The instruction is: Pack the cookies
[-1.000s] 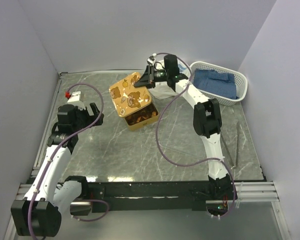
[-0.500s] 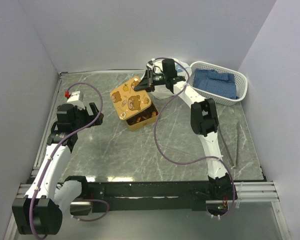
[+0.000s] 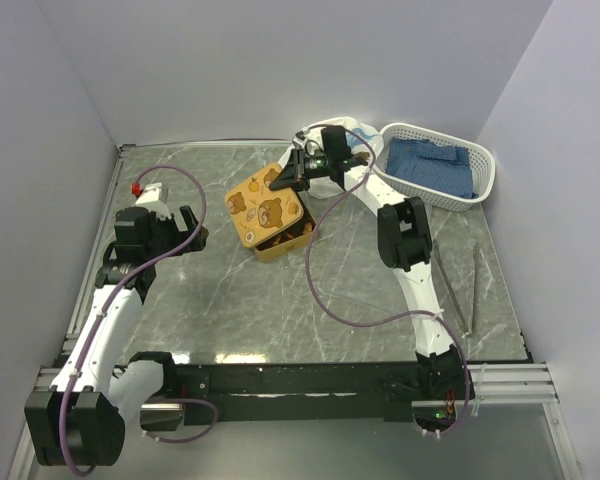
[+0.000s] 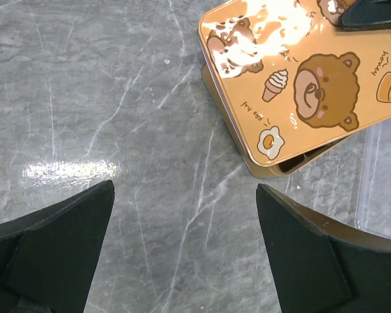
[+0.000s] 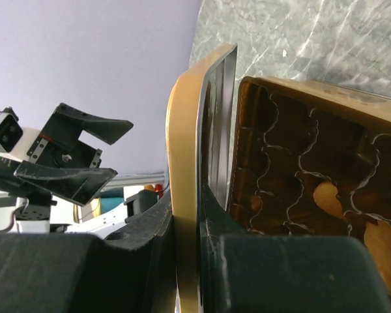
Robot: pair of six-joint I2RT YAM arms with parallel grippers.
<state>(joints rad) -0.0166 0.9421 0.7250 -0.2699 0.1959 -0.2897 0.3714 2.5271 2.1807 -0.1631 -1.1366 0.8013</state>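
My right gripper (image 3: 288, 178) is shut on the far edge of a golden lid (image 3: 265, 205) printed with bears. The lid lies slightly tilted over the square tin (image 3: 283, 243) and covers most of it. In the right wrist view the fingers clamp the lid's rim (image 5: 186, 163), and the cookies (image 5: 388, 242) sit in scalloped brown cups inside the tin (image 5: 300, 150). A few cookies (image 3: 279, 237) show at the tin's near side. My left gripper (image 3: 192, 232) hangs open to the left of the tin, nothing between its fingers (image 4: 313, 254); its view shows the lid (image 4: 300, 72).
A white basket (image 3: 485, 160) with a blue cloth (image 3: 435, 165) stands at the back right. A clear plastic tray (image 4: 381, 176) lies beside the tin. Metal tongs (image 3: 471, 290) lie along the right edge. A small red item (image 3: 135, 187) sits at far left.
The right gripper has lowered the lid almost straight down, from steeply tilted to nearly flat over the tin. The left arm has not moved.
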